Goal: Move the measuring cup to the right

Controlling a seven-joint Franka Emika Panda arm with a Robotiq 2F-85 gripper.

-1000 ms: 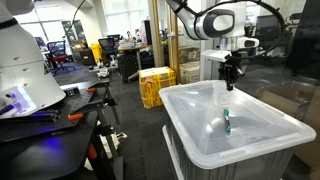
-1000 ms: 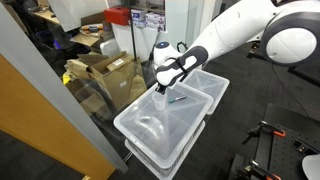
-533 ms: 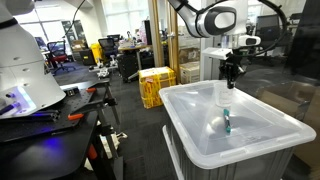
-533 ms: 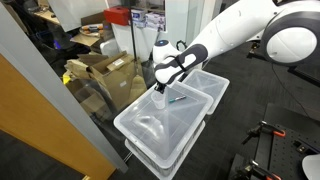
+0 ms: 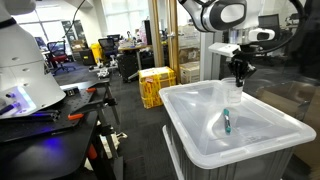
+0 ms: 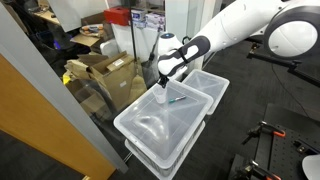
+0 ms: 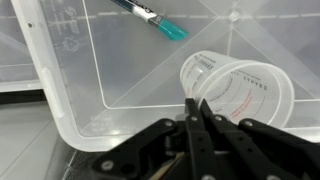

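Since 0.5 s ago: gripper (image 5: 238, 73) and measuring cup (image 5: 233, 93) have shifted together toward the right of the frame in an exterior view; teal marker (image 5: 227, 122) has not moved. Same view: the cup hangs under the closed fingers, at or just above the clear bin lid (image 5: 195, 140), toward its far side. The marker lies nearer the camera, apart from the cup. The lid's raised rim runs close behind the cup; bare lid lies to either side. Yellow crates (image 5: 155, 85) stand on the floor beyond the bin, well apart. In an exterior view from above: gripper (image 6: 163, 82) comes down at an angle onto the cup (image 6: 160, 97), which stands upright near the lid's (image 6: 150, 135) far end. The marker (image 6: 177, 99) lies just beside it. A second clear bin (image 6: 208, 88) abuts on that side; cardboard boxes (image 6: 105, 68) sit on the floor off the opposite side. Most of the lid toward the camera is bare. Wrist view: gripper (image 7: 196, 104) is pinched shut on the cup wall (image 7: 245, 95) at the rim, printed scale visible. The marker (image 7: 155, 20) lies beyond, not touching. The lid's rounded rim (image 7: 50, 95) curves along the left and bottom, near the cup.
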